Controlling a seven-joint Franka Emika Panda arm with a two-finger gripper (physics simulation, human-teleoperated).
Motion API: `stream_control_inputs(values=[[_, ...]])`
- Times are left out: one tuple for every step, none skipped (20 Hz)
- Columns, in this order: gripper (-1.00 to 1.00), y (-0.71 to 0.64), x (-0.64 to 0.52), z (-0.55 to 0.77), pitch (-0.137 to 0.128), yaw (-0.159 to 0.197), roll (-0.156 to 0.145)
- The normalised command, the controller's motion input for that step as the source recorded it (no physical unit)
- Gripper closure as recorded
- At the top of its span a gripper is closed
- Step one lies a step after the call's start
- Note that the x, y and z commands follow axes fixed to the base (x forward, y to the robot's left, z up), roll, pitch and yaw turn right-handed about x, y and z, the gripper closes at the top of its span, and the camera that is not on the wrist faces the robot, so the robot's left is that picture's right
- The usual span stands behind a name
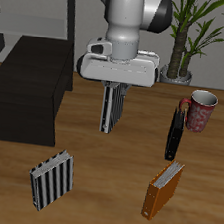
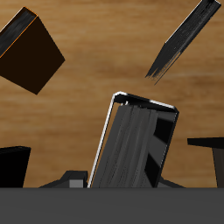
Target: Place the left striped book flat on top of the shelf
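My gripper (image 1: pixel 114 88) is shut on the left striped book (image 1: pixel 111 110). The book hangs upright below the fingers, lifted off the table at its middle. In the wrist view the book (image 2: pixel 136 144) fills the centre, with its pages running lengthwise. The shelf (image 1: pixel 26 96) is a low matte-black box with a flat top, standing beside the gripper at about the height of the held book. The second striped book (image 1: pixel 52 179) stands upright near the table's front edge, in front of the shelf.
An orange book (image 1: pixel 162 189) stands near the front edge and also shows in the wrist view (image 2: pixel 31 48). A thin dark book (image 1: pixel 174 132) stands upright beside a red mug (image 1: pixel 200 110). A potted plant (image 1: pixel 190 39) and a grey rack (image 1: pixel 38 5) stand at the back.
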Motion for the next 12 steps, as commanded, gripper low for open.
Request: stream_control_inputs(values=[[1.00, -0.31, -0.46, 0.40, -0.026, 0.020, -0.040], [1.00, -0.16, -0.57, 0.52, -0.130, 0.062, 0.050], [1.00, -0.18, -0.48, 0.39, -0.048, 0.031, 0.024], [1.00, -0.34, -0.47, 0.39, -0.006, -0.035, -0.051], [1.00, -0.09, -0.55, 0.34, -0.073, 0.106, 0.078], [1.00, -0.17, -0.48, 0.36, -0.072, 0.062, -0.042], [1.00, -0.11, -0.34, 0.25, -0.004, -0.019, 0.013], [1.00, -0.14, -0.59, 0.46, -0.028, 0.022, 0.027], [1.00, -0.15, -0.49, 0.40, -0.085, 0.074, -0.011], [1.00, -0.08, -0.23, 0.17, -0.016, -0.007, 0.000], [1.00, -0.29, -0.51, 0.37, -0.014, 0.034, 0.024], [1.00, -0.20, -0.76, 0.55, -0.069, -0.003, 0.011]])
